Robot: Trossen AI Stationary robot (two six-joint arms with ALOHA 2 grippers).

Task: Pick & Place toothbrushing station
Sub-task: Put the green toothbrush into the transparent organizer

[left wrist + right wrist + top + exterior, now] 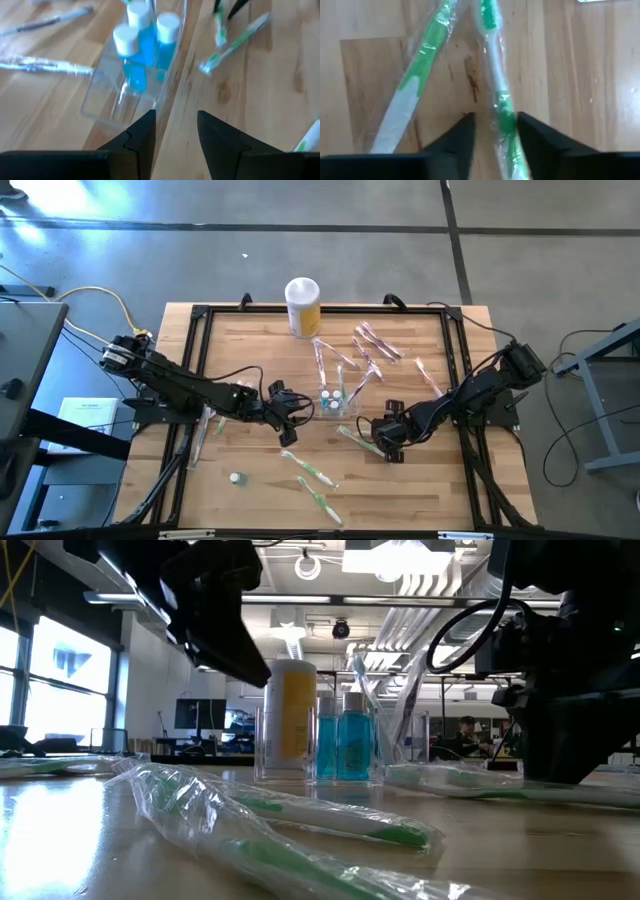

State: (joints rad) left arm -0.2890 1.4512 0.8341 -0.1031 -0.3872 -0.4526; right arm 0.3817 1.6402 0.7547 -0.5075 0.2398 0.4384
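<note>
While both arms reach toward the middle of the surface, the holder sits just above centre in the high view, a clear low tray with three blue bottles standing in it and some brushes sticking up. The left pincer is just left of the holder at about the same height in the frame, and the right pincer is to its lower right, a little farther off. So the left arm looks the nearer one to the holder.

From the left wrist view, the holder lies straight ahead of the left pincer, its long axis running away from the camera and leaning slightly to the upper right, with the near end wall close to one fingertip. The fingers are spread and nothing is between them; only bare wood shows in the gap.

From the right wrist view, a wrapped green brush runs down from the upper middle of the frame into the gap of the right pincer, its handle roughly in line with the fingers. The fingers stand on either side of it, but whether they are pinching it I cannot tell. A second wrapped brush lies beside it, slanting toward the lower left, outside the fingers.
</note>
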